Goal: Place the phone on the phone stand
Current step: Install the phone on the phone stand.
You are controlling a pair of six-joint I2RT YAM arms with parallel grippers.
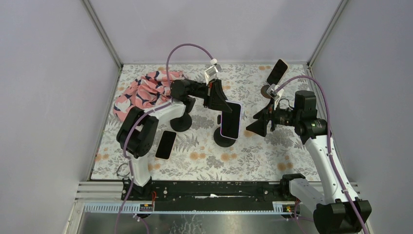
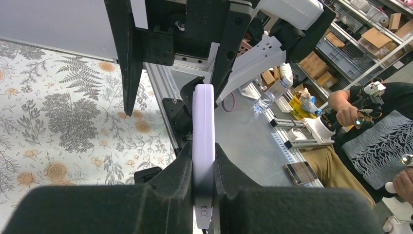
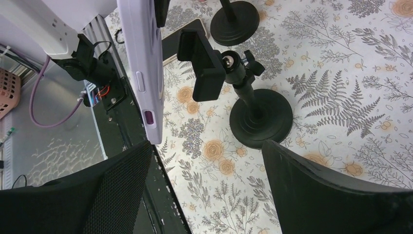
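My left gripper (image 1: pixel 217 99) is shut on a lilac-cased phone (image 1: pixel 231 120) and holds it upright, just above the black round-based phone stand (image 1: pixel 224 138) at the table's middle. In the left wrist view the phone's edge (image 2: pixel 203 126) runs between my shut fingers (image 2: pixel 178 170). In the right wrist view the phone (image 3: pixel 143 63) hangs beside the stand's clamp (image 3: pixel 203 63), with a narrow gap between them. The stand's base (image 3: pixel 260 122) sits on the floral mat. My right gripper (image 1: pixel 258 125) is open and empty, just right of the stand; it also shows in its wrist view (image 3: pixel 209 195).
A black phone (image 1: pixel 165 145) lies flat on the mat at the left. A second stand base (image 1: pixel 180 122) stands near it. A third stand at the back right holds another phone (image 1: pixel 277 71). A pink patterned cloth (image 1: pixel 141 92) lies at the back left.
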